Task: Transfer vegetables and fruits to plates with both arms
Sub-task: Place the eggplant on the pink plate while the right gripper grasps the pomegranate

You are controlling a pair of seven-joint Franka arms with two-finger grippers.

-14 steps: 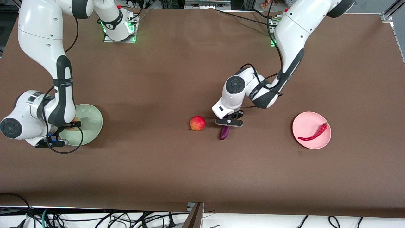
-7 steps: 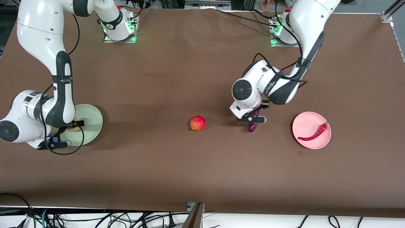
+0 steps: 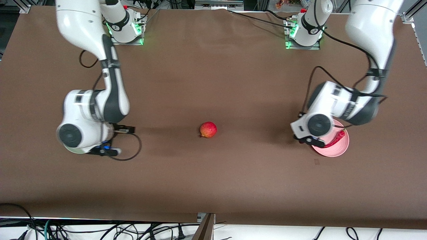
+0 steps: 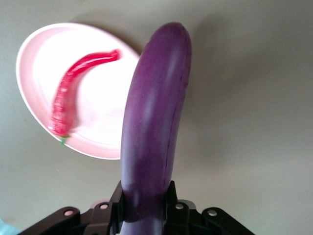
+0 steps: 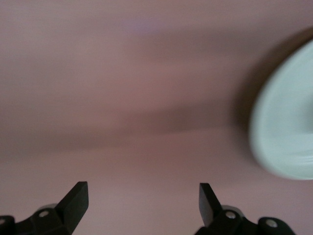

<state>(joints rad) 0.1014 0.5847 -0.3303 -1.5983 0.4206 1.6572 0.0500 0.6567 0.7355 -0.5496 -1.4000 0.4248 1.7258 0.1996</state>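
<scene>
My left gripper (image 4: 145,200) is shut on the purple eggplant (image 4: 154,122) and holds it beside the rim of the pink plate (image 4: 98,132), where the red chili (image 4: 73,98) lies. In the front view the left gripper (image 3: 313,141) is at the pink plate's (image 3: 335,149) edge toward the table's middle, and the wrist hides the eggplant; the chili (image 3: 337,137) shows. My right gripper (image 5: 142,196) is open and empty over bare table beside the green plate (image 5: 288,122). In the front view the right wrist (image 3: 83,126) covers most of the green plate (image 3: 74,151). The peach is hidden.
The red apple-like fruit (image 3: 208,129) sits alone on the brown table's middle, between the two arms. The arm bases (image 3: 126,30) stand along the table's edge farthest from the front camera. Cables hang below the nearest edge.
The left arm has carried the eggplant from beside the apple to the pink plate's edge. The right gripper has left the peach on the green plate and moved toward the table's middle.
</scene>
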